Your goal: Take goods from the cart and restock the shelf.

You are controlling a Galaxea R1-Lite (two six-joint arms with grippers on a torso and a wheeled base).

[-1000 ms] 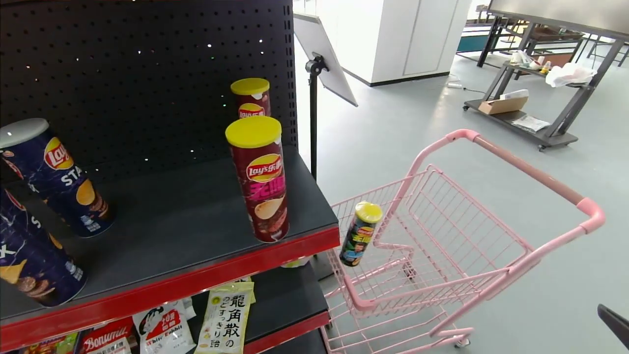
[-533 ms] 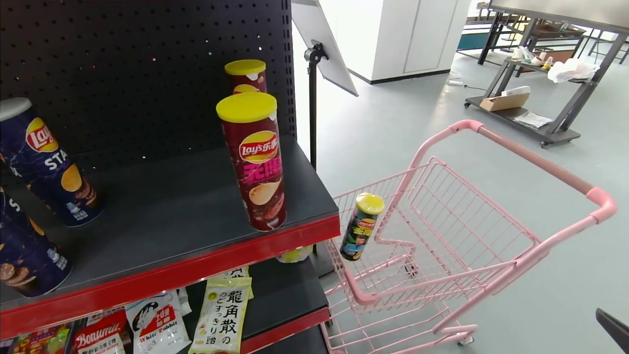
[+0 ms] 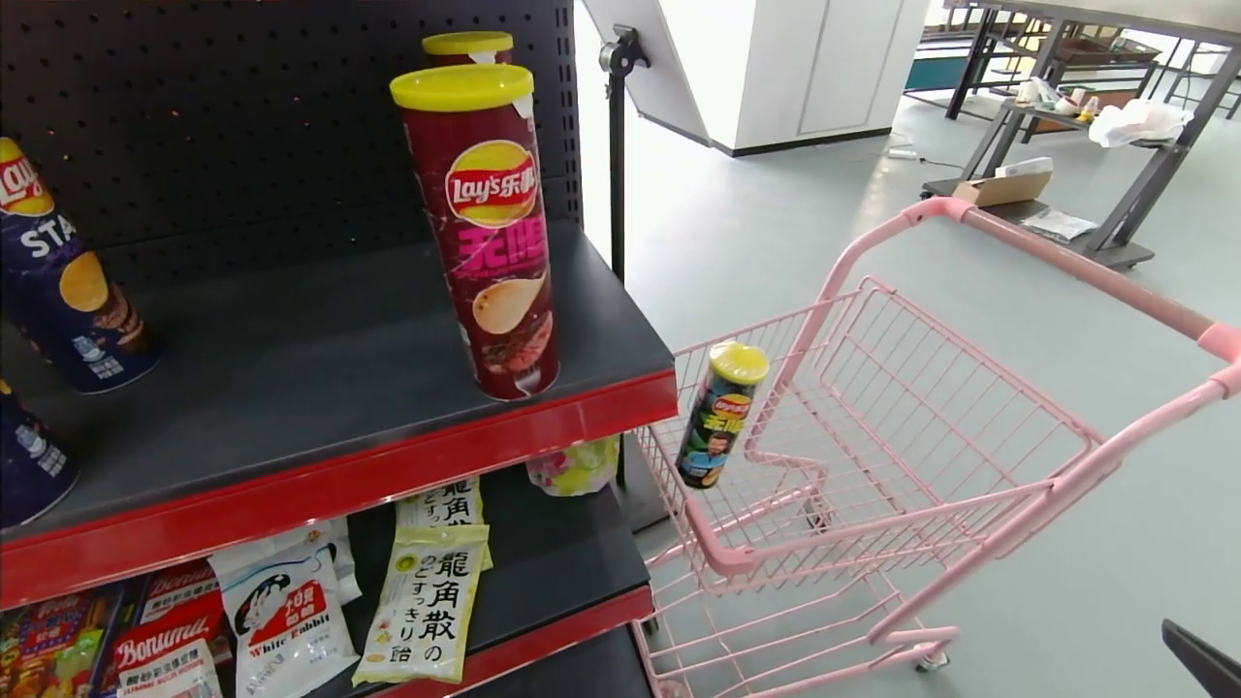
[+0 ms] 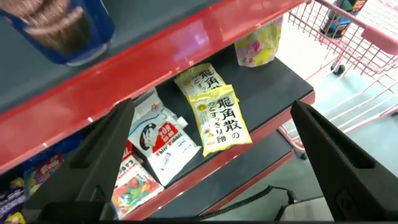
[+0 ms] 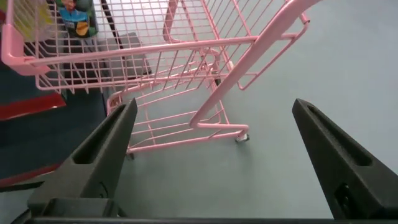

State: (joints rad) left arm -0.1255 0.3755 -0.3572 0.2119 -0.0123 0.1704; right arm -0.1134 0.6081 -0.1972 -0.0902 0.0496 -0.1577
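A small dark chip can [image 3: 722, 415] with a yellow lid stands leaning in the near-left corner of the pink cart [image 3: 1028, 281], beside the shelf. On the top shelf board [image 3: 388, 456] stands a tall dark-red chip can [image 3: 490, 233] near the front edge, with a second one [image 3: 468, 46] behind it. My left gripper [image 4: 208, 162] is open with nothing in it, in front of the lower shelf's snack bags. My right gripper [image 5: 214, 155] is open and holds nothing, low over the floor beside the cart [image 5: 186, 46], with the small can [image 5: 78, 18] beyond it.
Blue chip cans [image 3: 63, 281] stand at the shelf's left. Snack bags [image 3: 427, 601] lie on the lower board, also the yellow bags [image 4: 217, 115]. A stand with a white board [image 3: 620, 145] rises behind the shelf's end. Open grey floor [image 3: 776, 213] lies beyond the cart.
The whole head view has shifted, so the camera moved lower and closer to the shelf. The cans and the cart keep their places relative to each other.
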